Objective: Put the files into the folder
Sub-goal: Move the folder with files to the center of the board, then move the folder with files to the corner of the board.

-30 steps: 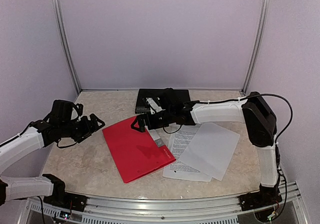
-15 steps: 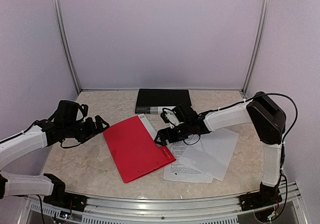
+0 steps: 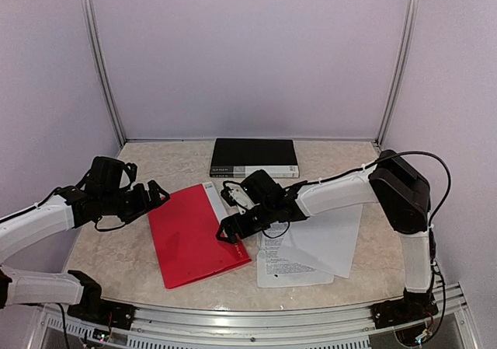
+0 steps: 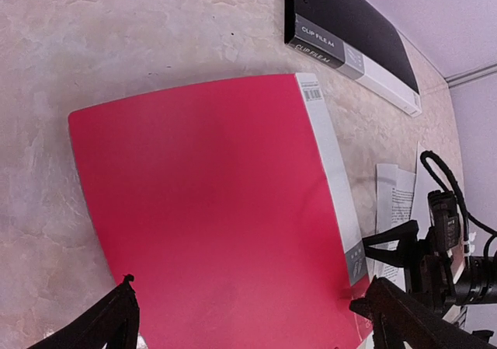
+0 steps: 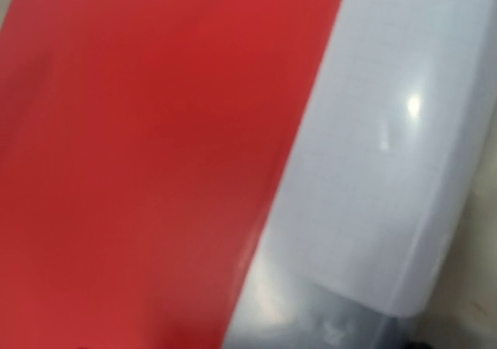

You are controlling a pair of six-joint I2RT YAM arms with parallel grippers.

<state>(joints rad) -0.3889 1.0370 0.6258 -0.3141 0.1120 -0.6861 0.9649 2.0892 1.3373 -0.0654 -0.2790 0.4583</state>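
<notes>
Loose white paper sheets (image 3: 318, 240) are laid at 3 o'clock of the red plastic folder (image 3: 190, 236); left gripper (image 3: 155, 197) is spread open; right gripper (image 3: 231, 231) cannot be judged.

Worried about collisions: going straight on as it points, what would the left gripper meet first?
Most likely the red folder, lying closed right ahead of the open left gripper; depth is hard to judge.

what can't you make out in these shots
- Right tool: open or shut unclear; top view too small, own wrist view shows no fingers, only blurred folder.
- Sheets: count and text; top view, overlapping, partly under the right arm.
- Left tool: all but its tips cut off by left wrist view's bottom edge.
</notes>
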